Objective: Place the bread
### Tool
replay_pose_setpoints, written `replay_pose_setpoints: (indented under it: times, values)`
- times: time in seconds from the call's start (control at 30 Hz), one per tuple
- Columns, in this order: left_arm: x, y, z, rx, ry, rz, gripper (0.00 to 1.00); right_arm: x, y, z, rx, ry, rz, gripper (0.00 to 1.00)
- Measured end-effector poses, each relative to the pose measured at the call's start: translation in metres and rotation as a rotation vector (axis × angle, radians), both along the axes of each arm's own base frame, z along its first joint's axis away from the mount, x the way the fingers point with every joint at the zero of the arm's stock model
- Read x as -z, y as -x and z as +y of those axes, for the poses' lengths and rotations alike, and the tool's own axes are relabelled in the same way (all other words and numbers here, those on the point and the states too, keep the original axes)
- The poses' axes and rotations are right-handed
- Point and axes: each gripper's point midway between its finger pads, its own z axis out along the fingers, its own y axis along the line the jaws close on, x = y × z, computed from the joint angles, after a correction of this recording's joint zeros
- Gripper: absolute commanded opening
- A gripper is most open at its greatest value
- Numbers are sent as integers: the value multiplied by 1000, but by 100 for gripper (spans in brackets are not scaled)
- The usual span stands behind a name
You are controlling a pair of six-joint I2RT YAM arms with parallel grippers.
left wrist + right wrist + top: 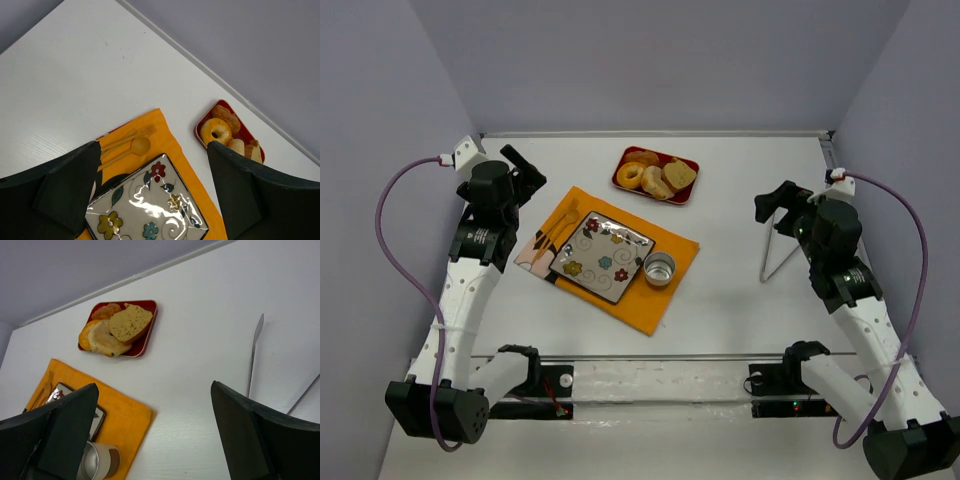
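Starting out, nothing is gripped — left pincer (523, 168) and right pincer (772, 200) are spread wide; next, the bread (679, 175) at the surface's (740, 310) far edge must be reached and seized.

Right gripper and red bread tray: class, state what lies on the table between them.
Only bare white table separates the right gripper from the red tray, seen best in the top view; the metal tongs lie off that line.

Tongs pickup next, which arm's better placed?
Likely right. The right end effector, open, sits just beside the tongs on its side of the table; the left end effector is across the orange placemat from them.
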Motion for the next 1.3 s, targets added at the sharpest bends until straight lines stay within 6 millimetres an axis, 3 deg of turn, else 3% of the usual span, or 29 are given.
replay_pose_setpoints:
  times: [0.2,0.33,0.53,0.73,0.97,1.1,1.3]
  values:
    - [0,0,0,0,0,0,99,-1,0,-5,19,19,-8,100]
    - [0,0,0,0,0,1,99,12,-6,-14,77,38,41,100]
    - [0,0,0,1,1,1,99,67,-22,-26,168,48,262,100]
    - [1,0,-1,3,1,3,99,141,-27,-61,297,29,533,100]
    - [1,0,-1,7,2,3,99,213,-27,-59,301,50,781,100]
    - [1,0,-2,11,4,3,99,235,-24,-59,308,59,854,100]
    - [1,0,-3,19,6,3,99,234,-25,-61,316,66,856,100]
